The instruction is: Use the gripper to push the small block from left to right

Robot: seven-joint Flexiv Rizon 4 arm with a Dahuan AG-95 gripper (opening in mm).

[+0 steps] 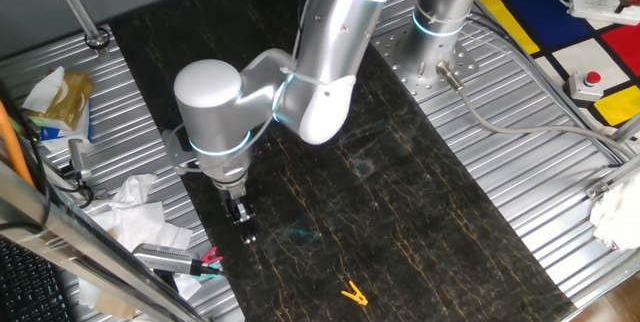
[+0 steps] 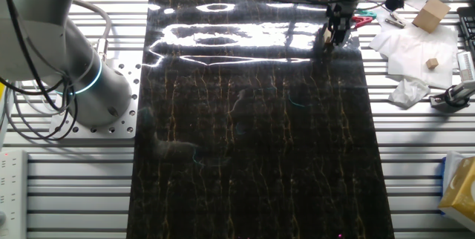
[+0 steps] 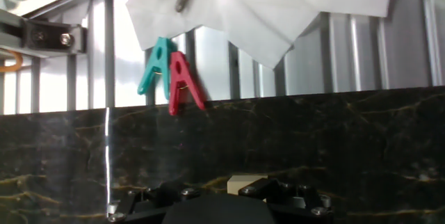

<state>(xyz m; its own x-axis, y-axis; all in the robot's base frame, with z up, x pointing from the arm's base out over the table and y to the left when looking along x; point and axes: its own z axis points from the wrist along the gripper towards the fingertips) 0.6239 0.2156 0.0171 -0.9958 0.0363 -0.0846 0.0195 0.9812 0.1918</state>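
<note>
Nearest, the end effector (image 3: 240, 195) (finger spacing: cannot tell) touches the small block (image 3: 245, 181) on the dark mat (image 3: 348, 140).

silver-white arm (image 1: 330, 52) with glowing blue rings, black fingers (image 1: 243, 212)

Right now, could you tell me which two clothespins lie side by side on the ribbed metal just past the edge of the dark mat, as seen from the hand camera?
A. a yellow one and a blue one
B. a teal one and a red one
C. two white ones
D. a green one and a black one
B: the hand view shows a teal clothespin and a red clothespin together just beyond the dark mat.
</note>
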